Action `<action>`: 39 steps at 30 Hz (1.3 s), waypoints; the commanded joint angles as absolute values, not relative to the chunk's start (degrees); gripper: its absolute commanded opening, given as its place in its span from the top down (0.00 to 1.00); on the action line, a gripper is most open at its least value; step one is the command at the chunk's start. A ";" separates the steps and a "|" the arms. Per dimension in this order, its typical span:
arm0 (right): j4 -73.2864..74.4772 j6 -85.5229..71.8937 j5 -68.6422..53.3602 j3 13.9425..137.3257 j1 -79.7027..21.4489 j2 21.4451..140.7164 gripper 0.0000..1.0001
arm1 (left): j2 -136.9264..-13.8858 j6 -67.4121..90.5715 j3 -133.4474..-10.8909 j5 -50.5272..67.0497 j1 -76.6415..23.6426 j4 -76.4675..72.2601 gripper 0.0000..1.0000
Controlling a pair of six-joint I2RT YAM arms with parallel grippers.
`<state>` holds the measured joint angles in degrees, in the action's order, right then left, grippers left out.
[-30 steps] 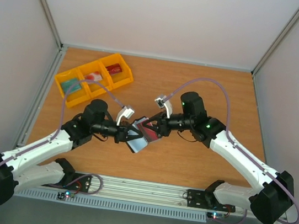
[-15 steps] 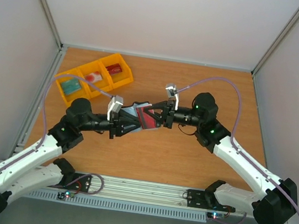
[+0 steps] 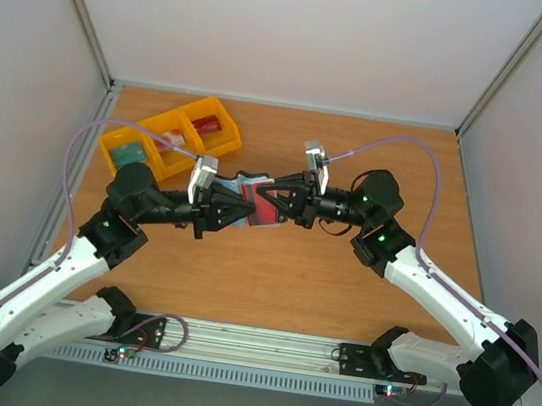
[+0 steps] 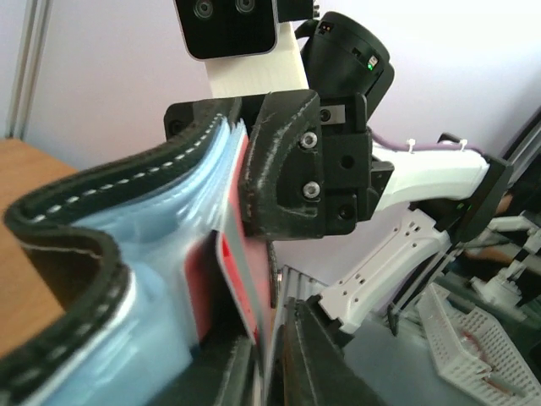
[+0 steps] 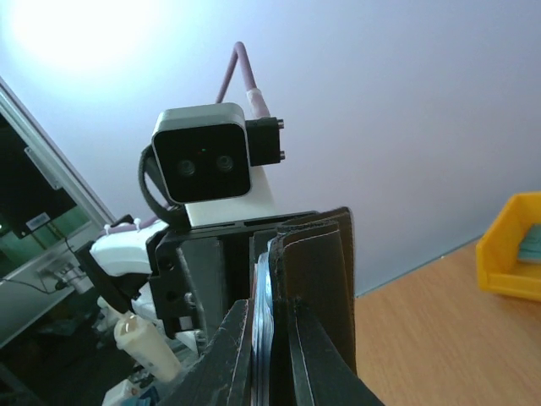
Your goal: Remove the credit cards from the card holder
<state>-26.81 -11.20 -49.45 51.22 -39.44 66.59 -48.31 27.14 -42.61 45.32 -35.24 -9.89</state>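
Holding card holder (image 4: pixel 80 224) aloft over table (image 3: pixel 358 155) centre, between my two pincers. Right pincer (image 3: pixel 271 203) clamped on its black edge. Left pincer (image 4: pixel 272 355) nipped narrow onto red credit card (image 4: pixel 230 262) poking from blue lining.

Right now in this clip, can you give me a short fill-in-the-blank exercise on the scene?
The right gripper clamps the card holder, whose lining is pale ___. The credit card showing in it is ___. The yellow bins stand on the robot's ___ side.
Missing: blue; red; left.
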 commanded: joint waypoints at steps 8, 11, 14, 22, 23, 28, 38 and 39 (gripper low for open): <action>-6.60 2.50 -55.51 58.18 -42.50 61.95 0.94 | -47.12 27.41 -43.32 43.81 -34.98 -11.06 1.00; 1.88 6.10 -57.05 60.90 -42.50 63.19 0.71 | -47.25 27.76 -42.93 41.68 -34.97 -10.87 1.00; 11.56 12.85 -60.16 63.13 -42.49 63.20 0.51 | -47.07 29.11 -42.82 41.74 -34.81 -10.68 1.00; 31.02 24.92 -54.27 65.18 -42.49 62.65 0.37 | -46.21 24.54 -42.79 47.17 -34.79 -10.63 1.00; 30.93 25.12 -52.88 64.76 -42.53 62.37 0.38 | -46.12 24.45 -42.54 46.89 -34.80 -10.56 1.00; 30.91 26.31 -50.40 63.99 -42.40 61.59 0.40 | -45.88 24.53 -41.96 48.51 -34.80 -10.24 1.00; 35.56 29.47 -52.65 66.09 -41.82 60.93 0.86 | -45.79 22.04 -40.81 51.44 -34.80 -6.93 1.00; 35.88 29.69 -53.05 66.25 -41.58 60.87 0.91 | -45.79 22.12 -40.66 52.24 -34.80 -6.82 1.00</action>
<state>33.26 28.01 -50.72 64.25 -41.93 62.41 -46.41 23.53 -41.54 49.84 -35.07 -6.20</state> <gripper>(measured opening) 0.164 0.016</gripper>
